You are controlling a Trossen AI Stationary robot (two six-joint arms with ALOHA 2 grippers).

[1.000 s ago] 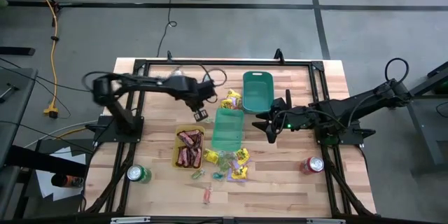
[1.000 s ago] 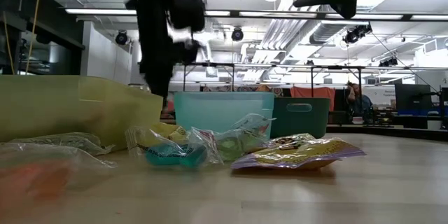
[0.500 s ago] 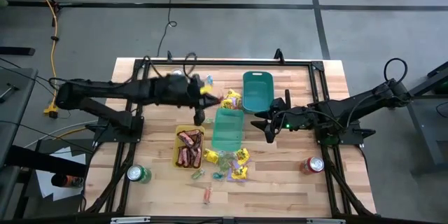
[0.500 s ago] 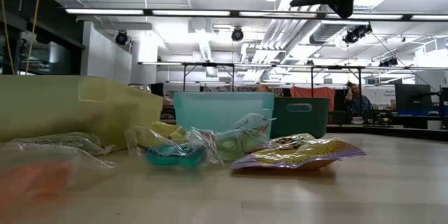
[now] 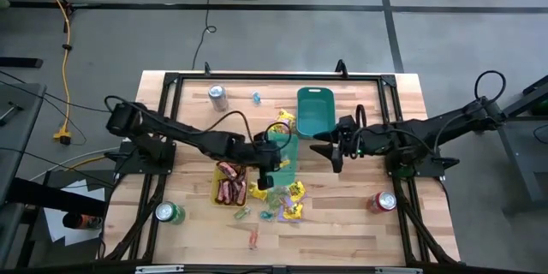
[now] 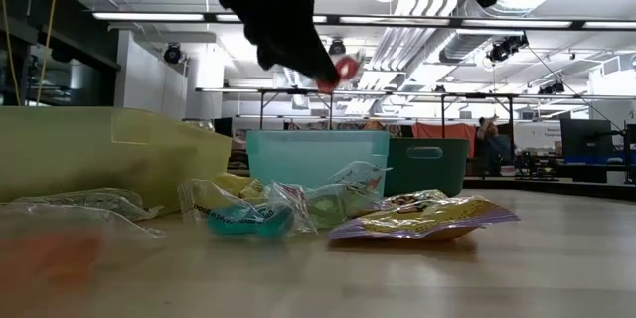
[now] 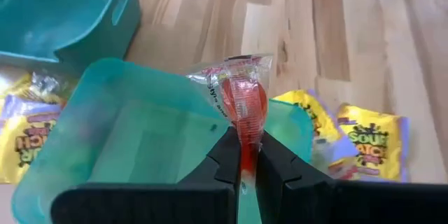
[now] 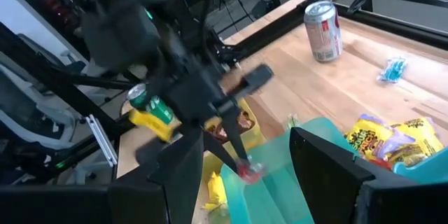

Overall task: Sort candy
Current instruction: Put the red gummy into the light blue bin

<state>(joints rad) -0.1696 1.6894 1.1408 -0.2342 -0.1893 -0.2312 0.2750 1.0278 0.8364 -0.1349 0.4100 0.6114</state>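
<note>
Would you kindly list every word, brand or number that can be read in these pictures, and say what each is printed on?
"SOUR": on the yellow packet beside the light teal tray, left wrist view.
Yellow packet at that view's edge: print blurred.
Silver can, green can, red candy wrapper: print too small or blurred.

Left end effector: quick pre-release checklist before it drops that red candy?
1. Grip: left end effector is shut on the red candy, wrapper sticking out past the fingers. Ok.
2. Position: it is over the light teal tray in the high and wrist views. Ok.
3. Height above the tray floor: cannot tell.
4. Other arm: right end effector is open, holds nothing and sits beside the dark teal tray, apart from the drop spot. Ok.
5. Sorting done: yellow packets and small pieces are loose on the table. Not yet, but this doesn't block the drop.
</note>
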